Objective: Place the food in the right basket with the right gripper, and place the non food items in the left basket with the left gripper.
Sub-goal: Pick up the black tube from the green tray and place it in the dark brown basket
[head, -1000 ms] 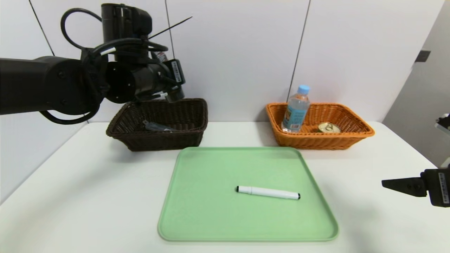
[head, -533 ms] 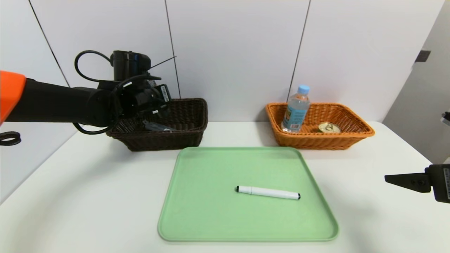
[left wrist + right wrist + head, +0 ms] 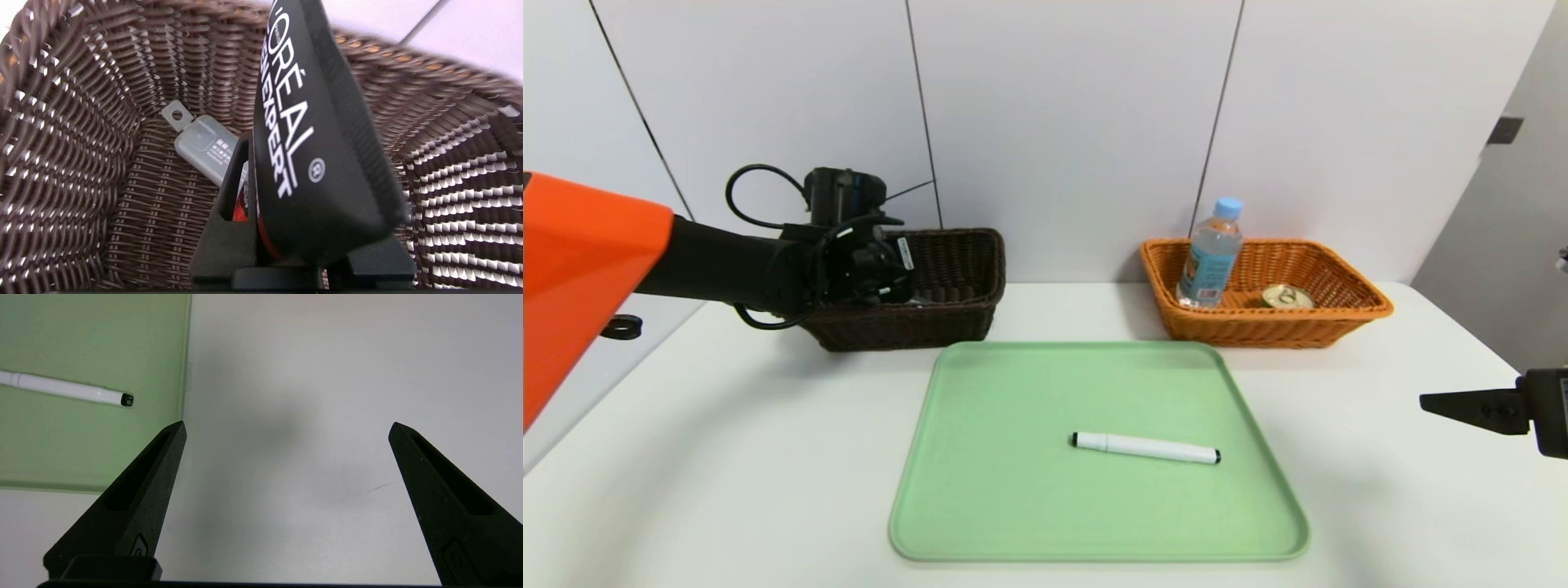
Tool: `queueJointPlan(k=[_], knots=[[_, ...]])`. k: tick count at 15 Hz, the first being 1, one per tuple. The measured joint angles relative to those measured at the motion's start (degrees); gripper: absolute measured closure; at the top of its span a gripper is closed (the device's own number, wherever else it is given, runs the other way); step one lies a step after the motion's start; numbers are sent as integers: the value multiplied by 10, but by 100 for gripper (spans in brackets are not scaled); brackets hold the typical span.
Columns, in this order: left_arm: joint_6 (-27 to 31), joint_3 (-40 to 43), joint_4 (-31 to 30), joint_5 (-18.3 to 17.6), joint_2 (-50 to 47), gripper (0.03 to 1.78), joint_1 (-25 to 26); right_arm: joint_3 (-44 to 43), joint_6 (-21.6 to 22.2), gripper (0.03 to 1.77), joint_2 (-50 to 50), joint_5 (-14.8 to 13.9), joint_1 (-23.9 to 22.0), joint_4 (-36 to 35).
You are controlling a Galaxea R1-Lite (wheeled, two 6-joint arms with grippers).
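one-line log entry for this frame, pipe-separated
left gripper: shut on black L'Oreal tube, inside brown basket | right gripper: open, idle over table | marker: on green tray

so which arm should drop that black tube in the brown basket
Left. The left gripper already holds the black tube inside the brown basket; the right gripper hangs open, far off beside the tray.

The white table [image 3: 727, 425] carries a green tray [image 3: 1013, 506] at its middle. Toward the wall, a dark brown basket [image 3: 956, 322] stands on the left and an orange basket [image 3: 1339, 327] on the right, well apart, each near a far corner of the tray.
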Motion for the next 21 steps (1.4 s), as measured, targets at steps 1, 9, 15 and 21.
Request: queueJointPlan(k=[1, 9, 15, 21], knots=[[0, -1, 0, 0, 4, 137, 1, 0, 0, 9, -1, 0, 0, 0], [6, -2, -37, 2, 18, 137, 5, -1, -1, 9, -4, 0, 0, 1], [9, -1, -40, 13, 16, 128, 4, 0, -2, 9, -4, 0, 0, 1], [20, -9, -41, 19, 21, 64, 5, 2, -7, 9, -4, 0, 0, 1]])
